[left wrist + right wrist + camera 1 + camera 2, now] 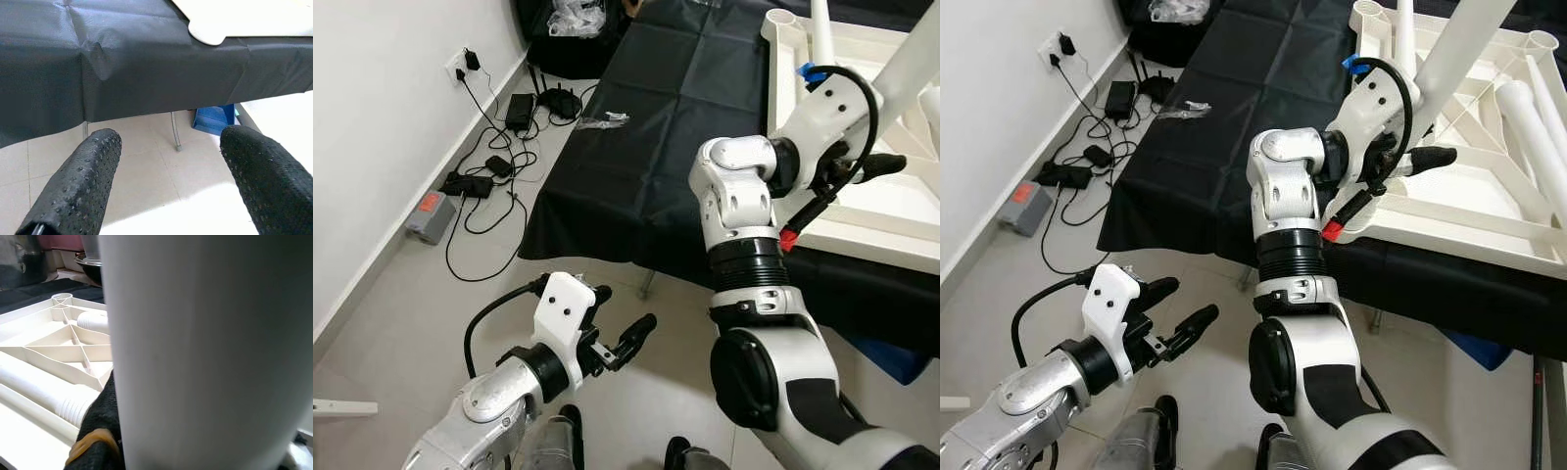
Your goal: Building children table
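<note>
The white children's table top (1449, 215) lies upside down, ribs up, on a table covered in black cloth (646, 127). My right gripper (1435, 137) is over its near left part, shut on a white table leg (1459, 49) that slants up to the right. In the right wrist view the leg (205, 352) stands very close against a black finger (98, 431). The other legs lie on the top. My left gripper (622, 315) hangs open and empty low over the floor, short of the cloth's edge.
Cables and power adapters (499, 147) lie on the floor by the left wall, beside a grey box (431, 215). A small clear bag (605, 119) rests on the cloth. A blue object (891, 357) and a metal table leg (175, 132) are under the table.
</note>
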Robot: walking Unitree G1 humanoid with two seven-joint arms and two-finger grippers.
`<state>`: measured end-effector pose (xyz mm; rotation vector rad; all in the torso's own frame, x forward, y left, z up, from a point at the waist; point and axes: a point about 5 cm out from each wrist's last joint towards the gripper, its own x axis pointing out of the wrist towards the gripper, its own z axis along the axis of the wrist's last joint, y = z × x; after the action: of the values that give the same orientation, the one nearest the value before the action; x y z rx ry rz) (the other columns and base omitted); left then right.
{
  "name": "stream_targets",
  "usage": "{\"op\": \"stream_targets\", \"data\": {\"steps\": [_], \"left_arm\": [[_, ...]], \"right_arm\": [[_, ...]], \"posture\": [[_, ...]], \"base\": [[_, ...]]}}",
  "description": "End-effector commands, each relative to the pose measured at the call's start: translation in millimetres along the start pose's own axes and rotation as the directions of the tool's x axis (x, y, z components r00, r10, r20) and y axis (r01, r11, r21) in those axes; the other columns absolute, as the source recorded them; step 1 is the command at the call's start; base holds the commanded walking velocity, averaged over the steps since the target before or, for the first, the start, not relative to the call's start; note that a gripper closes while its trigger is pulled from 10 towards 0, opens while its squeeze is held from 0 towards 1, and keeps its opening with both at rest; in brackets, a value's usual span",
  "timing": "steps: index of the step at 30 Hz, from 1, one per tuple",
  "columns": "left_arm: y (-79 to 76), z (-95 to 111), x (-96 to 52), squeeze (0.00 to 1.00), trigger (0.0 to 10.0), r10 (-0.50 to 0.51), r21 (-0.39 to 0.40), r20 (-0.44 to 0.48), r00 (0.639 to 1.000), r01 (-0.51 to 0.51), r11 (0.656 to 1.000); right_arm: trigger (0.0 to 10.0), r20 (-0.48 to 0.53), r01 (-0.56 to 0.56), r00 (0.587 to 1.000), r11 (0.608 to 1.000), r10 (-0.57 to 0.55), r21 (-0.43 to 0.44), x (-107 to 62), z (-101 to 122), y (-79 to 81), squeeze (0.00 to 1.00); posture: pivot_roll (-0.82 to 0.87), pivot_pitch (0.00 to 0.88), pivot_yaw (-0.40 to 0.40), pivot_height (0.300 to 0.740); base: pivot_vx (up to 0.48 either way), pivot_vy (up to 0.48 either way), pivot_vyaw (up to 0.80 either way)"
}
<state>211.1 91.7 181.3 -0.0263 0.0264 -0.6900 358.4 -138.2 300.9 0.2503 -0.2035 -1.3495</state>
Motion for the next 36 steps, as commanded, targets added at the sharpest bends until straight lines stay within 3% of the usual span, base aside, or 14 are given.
{"op": "stream_targets", "data": {"steps": [1, 2, 5, 10, 29, 30, 32, 35, 36], "left_arm": [[-1.5, -5, -0.9, 0.00, 10.0, -0.006, -0.017, -0.023, 1.000, 0.006, 1.000], [-1.5, -5, -0.9, 0.00, 10.0, -0.006, -0.017, -0.023, 1.000, 0.006, 1.000], [0.0, -5, -0.8, 0.00, 10.0, -0.003, -0.014, -0.023, 1.000, 0.003, 1.000], [0.7, -5, -0.3, 0.00, 10.0, -0.002, -0.013, -0.022, 1.000, 0.002, 1.000], [2.1, -7, 1.9, 0.00, 10.0, 0.001, -0.012, -0.021, 1.000, -0.001, 1.000], [2.0, -7, 2.1, 0.00, 10.0, 0.001, -0.012, -0.021, 1.000, -0.001, 1.000], [2.6, -6, 3.2, 0.00, 10.0, 0.002, -0.012, -0.017, 1.000, -0.002, 1.000], [2.8, -6, 3.4, 0.00, 10.0, 0.002, -0.012, -0.017, 1.000, -0.003, 1.000], [3.1, -6, 3.6, 0.00, 10.0, 0.003, -0.009, -0.016, 1.000, -0.003, 1.000]], "right_arm": [[10.0, -0.099, 0.023, 0.995, 0.993, -0.034, -0.113, 7.1, -33, -9.4, 0.00], [10.0, -0.099, 0.023, 0.995, 0.993, -0.034, -0.113, 7.1, -33, -9.4, 0.00], [10.0, -0.062, 0.018, 0.998, 0.999, -0.020, -0.037, 7.5, -5, -3.2, 0.00], [10.0, -0.048, 0.013, 0.999, 1.000, -0.013, 0.002, 7.8, 14, 0.0, 0.00], [10.0, -0.043, -0.094, 0.994, 0.987, 0.100, 0.129, 4.8, 59, 5.1, 0.00], [10.0, -0.029, -0.125, 0.991, 0.981, 0.131, 0.146, 4.3, 62, 5.8, 0.00], [10.0, -0.016, -0.270, 0.959, 0.931, 0.283, 0.246, 1.6, 64, 10.8, 0.00], [10.0, -0.012, -0.304, 0.948, 0.913, 0.319, 0.271, 0.9, 64, 12.0, 0.00], [10.0, 0.002, -0.352, 0.929, 0.883, 0.370, 0.311, 0.4, 64, 12.8, 0.00]], "posture": [[0.20, 0.365, -0.005, 0.740], [0.20, 0.365, -0.005, 0.740], [0.20, 0.365, -0.004, 0.740], [0.20, 0.365, -0.004, 0.740], [0.19, 0.350, -0.006, 0.740], [0.19, 0.350, -0.007, 0.740], [0.19, 0.342, -0.006, 0.740], [0.19, 0.342, -0.006, 0.740], [0.19, 0.338, -0.005, 0.740]], "base": [[0.000, 0.000, 0.00], [0.000, 0.000, 0.00], [0.000, 0.000, 0.00], [0.000, 0.000, 0.00], [0.000, 0.000, 0.00], [0.000, 0.000, 0.00], [0.000, 0.000, 0.00], [0.000, 0.000, 0.00], [0.000, 0.000, 0.00]]}}
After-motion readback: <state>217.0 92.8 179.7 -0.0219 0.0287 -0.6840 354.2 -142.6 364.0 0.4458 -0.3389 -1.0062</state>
